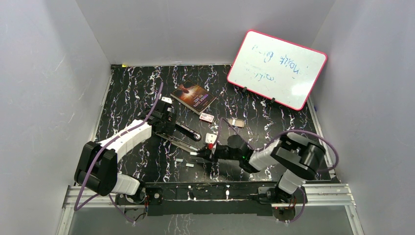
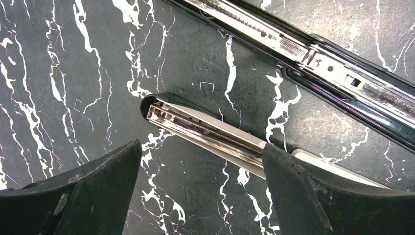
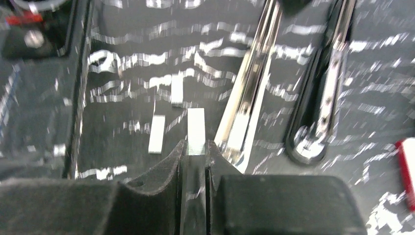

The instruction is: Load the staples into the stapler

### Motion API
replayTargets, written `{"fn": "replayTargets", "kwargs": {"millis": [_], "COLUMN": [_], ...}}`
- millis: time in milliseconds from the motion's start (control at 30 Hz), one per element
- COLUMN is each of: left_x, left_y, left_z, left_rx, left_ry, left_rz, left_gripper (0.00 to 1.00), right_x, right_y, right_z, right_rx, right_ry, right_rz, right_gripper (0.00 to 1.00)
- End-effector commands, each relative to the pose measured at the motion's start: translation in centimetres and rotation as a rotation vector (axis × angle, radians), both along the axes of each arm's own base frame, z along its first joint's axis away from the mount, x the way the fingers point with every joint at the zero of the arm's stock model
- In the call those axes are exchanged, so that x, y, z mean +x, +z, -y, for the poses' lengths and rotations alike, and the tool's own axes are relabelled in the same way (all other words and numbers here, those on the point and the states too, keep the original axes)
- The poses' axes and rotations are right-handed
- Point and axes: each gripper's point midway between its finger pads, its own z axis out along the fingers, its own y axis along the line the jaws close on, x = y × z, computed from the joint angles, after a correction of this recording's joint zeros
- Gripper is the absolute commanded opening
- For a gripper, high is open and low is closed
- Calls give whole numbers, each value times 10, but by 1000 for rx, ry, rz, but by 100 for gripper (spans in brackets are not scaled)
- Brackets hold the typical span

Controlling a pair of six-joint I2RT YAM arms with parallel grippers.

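Staples pinched in right hand, beside stapler edge; left hand spread over it.

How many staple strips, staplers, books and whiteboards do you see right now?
3 staple strips, one pinched in the right pincer
1 stapler, lying open
1 book
1 whiteboard
Total: 6

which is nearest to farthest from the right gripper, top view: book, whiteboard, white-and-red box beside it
1. white-and-red box, just beyond the right gripper, which pinches a staple strip
2. book, farther back, centre
3. whiteboard, far right corner
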Motion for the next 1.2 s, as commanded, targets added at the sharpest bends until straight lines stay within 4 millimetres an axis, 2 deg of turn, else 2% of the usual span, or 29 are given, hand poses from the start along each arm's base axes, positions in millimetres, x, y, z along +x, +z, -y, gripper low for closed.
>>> {"fn": "replayTargets", "kwargs": {"millis": [0, 200, 367, 700, 800, 1167], "left_x": [-2, -2, -3, -3, -2, -3], "left_y": [2, 2, 1, 1, 2, 1], "left_z": [-3, -3, -3, -3, -3, -3], "left_rx": [19, 17, 19, 18, 18, 18], "left_ry": [-1, -1, 0, 0, 0, -2], "left_rz": [7, 6, 5, 4, 6, 4], "left_gripper": [92, 92, 93, 92, 92, 93], "right_x": [12, 40, 54, 53, 51, 56], "right_y": [64, 85, 85, 65, 55, 43], "right_z": [-21, -34, -44, -63, -65, -62], "right_rx": [113, 81, 3, -104, -146, -184], "right_ry": [-2, -145, -248, -305, -299, -345], "right_rz": [38, -59, -225, -486, -511, -516], "right_gripper": [0, 0, 0, 0, 0, 0]}}
